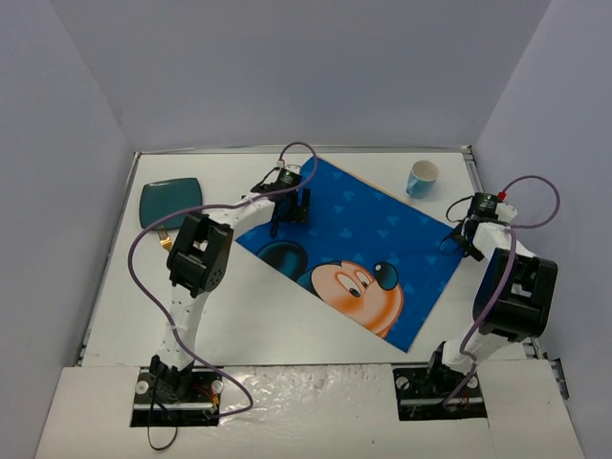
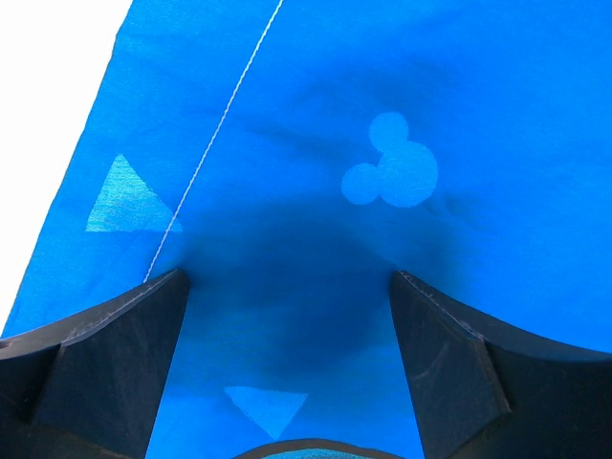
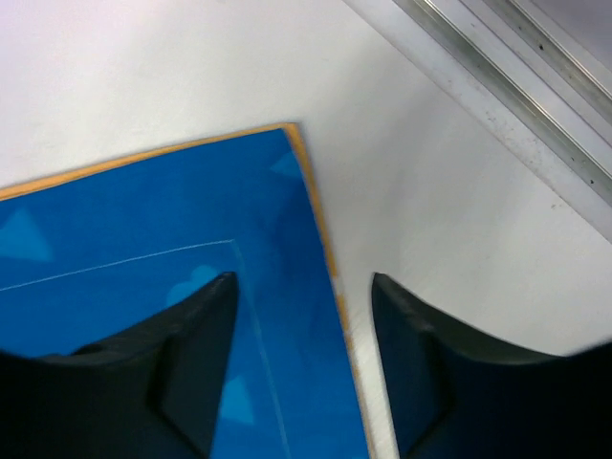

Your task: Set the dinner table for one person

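We are seeing bright, even light: the bench (image 2: 43, 115) is blowing out white in the left wrist view, a soft shadow is darkening the placemat (image 2: 287, 268), and the right wrist view is blurring.

Plain pale grey walls (image 1: 287, 67) are boxing things in on three sides, soft even light washing over them. A metal rail (image 3: 516, 72) is running along their foot.

The bench (image 1: 115, 306), a large, plain white, flat rectangle, lies level beneath both tools, its bare surface showing just right of the right tool (image 1: 465, 243) and spreading well left of the left tool (image 1: 291, 212).
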